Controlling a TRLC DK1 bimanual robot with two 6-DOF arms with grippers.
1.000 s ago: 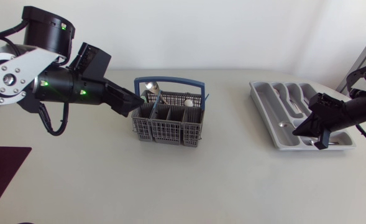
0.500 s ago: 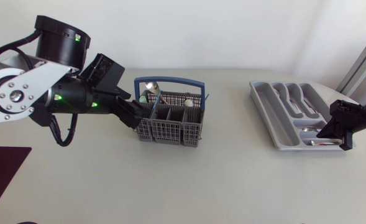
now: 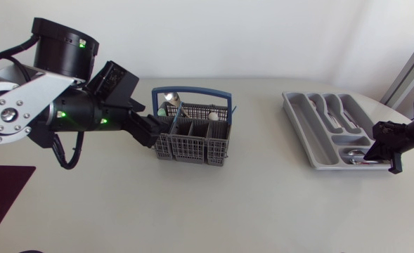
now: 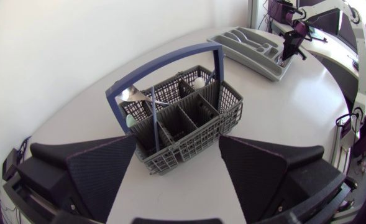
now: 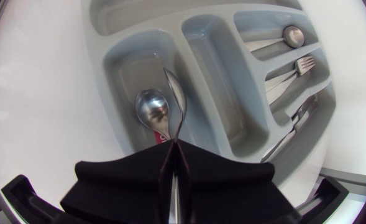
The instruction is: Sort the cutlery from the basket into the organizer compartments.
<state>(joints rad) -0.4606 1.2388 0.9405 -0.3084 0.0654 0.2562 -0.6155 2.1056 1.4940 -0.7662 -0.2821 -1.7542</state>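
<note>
Over the organizer (image 3: pixel 306 126), right claw (image 5: pixel 172 148) grips a spoon (image 5: pixel 176 102): placing step; next lower, release. Left claw (image 4: pixel 178 152) released by basket (image 4: pixel 198 118).

Basket (image 3: pixel 190 133): grey mesh, blue handle, upright, mid-table; basket spoon (image 4: pixel 133 94) sticking up from rear compartment. Organizer (image 3: pixel 296 119): grey tray, table's right. Spoon (image 5: pixel 175 99) edge-on over end compartment, handle pinched in right gripper (image 5: pixel 172 149); second spoon (image 5: pixel 150 111) lying beneath.

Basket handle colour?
Blue handle, on a grey mesh basket; shows best in the left wrist view.
</note>
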